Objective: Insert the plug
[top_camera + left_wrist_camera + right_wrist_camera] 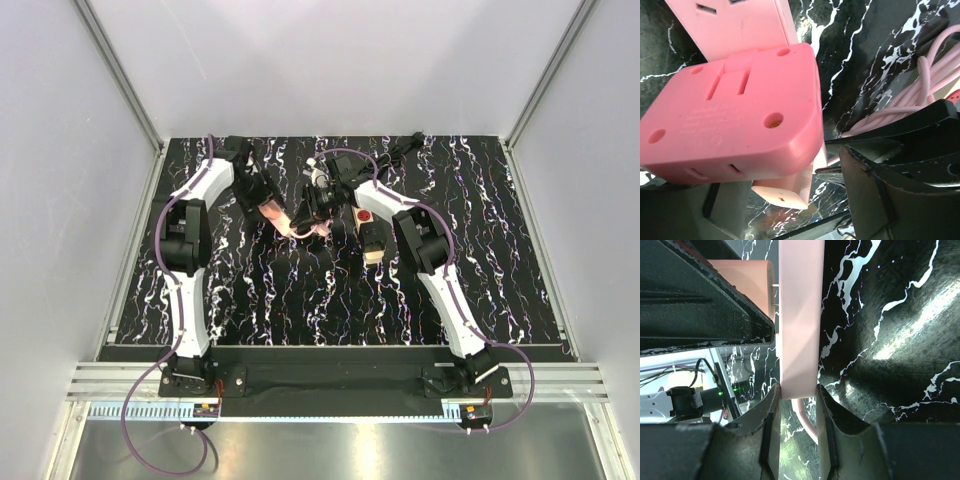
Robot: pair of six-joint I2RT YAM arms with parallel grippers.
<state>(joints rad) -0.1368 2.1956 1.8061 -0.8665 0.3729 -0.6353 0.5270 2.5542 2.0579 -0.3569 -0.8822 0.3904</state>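
Note:
My left gripper is open by the pink plug, held above the black marbled table. In the left wrist view the plug's broad pink body fills the space by my left gripper. My right gripper is shut on the end of the pale pink power strip; its fingers clamp both sides, gripper. The plug sits beside the strip with its metal prongs reaching the strip's face and still showing. The pink cable leaves the strip's end.
A pink cable coil lies on the table under the grippers. A box with a red button and a beige block sit right of the grippers. A black cable bundle lies at the back edge.

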